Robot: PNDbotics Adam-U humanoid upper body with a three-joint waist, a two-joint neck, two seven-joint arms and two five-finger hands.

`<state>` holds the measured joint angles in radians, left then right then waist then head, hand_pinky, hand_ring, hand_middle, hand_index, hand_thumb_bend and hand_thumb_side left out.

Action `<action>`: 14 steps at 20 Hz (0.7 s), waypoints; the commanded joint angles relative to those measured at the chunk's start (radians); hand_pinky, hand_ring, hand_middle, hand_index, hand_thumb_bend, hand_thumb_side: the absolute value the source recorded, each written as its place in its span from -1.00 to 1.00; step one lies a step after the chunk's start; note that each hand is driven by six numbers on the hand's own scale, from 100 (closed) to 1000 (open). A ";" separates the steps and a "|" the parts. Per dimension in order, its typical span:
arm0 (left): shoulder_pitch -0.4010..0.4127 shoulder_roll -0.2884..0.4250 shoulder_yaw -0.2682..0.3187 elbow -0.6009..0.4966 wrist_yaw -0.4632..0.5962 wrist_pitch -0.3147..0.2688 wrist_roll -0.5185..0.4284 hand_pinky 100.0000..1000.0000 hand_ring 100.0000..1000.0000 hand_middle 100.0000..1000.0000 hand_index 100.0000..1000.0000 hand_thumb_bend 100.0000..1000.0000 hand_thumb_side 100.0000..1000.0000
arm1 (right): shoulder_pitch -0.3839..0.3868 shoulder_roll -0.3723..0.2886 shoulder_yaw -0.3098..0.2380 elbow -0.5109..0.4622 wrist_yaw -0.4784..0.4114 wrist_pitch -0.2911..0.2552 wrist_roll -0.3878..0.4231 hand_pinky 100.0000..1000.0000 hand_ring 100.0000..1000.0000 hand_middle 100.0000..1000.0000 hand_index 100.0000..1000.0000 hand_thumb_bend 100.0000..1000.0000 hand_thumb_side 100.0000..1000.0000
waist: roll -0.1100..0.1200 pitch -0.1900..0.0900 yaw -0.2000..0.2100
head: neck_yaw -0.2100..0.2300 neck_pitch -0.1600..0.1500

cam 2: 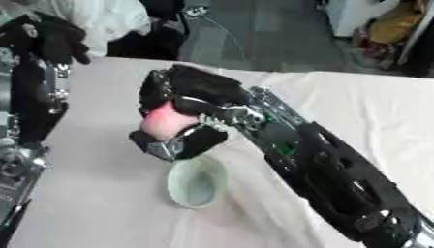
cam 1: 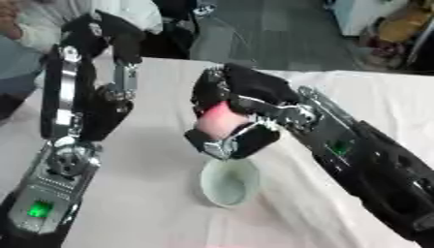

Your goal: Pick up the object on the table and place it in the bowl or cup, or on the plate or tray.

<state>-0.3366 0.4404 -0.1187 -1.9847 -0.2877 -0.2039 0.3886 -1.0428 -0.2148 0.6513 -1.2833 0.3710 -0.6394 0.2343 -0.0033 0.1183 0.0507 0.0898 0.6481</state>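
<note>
While the right arm reaches in from the right side across the table, the right hand is above the pale cup and has its fingers curled around a pink object. The object is soft pink and rounded; its exact form cannot be seen, because the black fingers cover the top of it and the thumb closes under it. It is lifted off the table and does not touch the cloth. It is well above the cup, a little toward the left side of it, and it is not inside the cup.

The cup stands upright on the white cloth, near the middle of the table, with its opening toward the camera. Its inside looks pale green-white. The lower part of the right hand is well above the rim of the cup, and they do not touch.

The left hand is raised at the left side of the view, well apart from the cup. Its fingers are bent downward and they hold nothing. A green light shows on the left forearm.
</note>
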 commanded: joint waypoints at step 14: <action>-0.018 0.020 0.003 -0.015 0.003 -0.003 -0.002 -0.03 -0.36 0.02 0.16 -1.00 0.24 | 0.047 0.026 -0.020 0.162 0.145 -0.121 -0.054 -1.00 -1.00 -1.00 -0.65 -1.00 -0.20 | 0.007 -0.012 0.004 | -0.002 -0.021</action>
<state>-0.3376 0.4404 -0.1190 -1.9847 -0.2869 -0.2044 0.3879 -0.9847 -0.1923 0.6449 -1.1213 0.5068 -0.7504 0.1850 -0.0013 0.1189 0.0522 0.0893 0.6386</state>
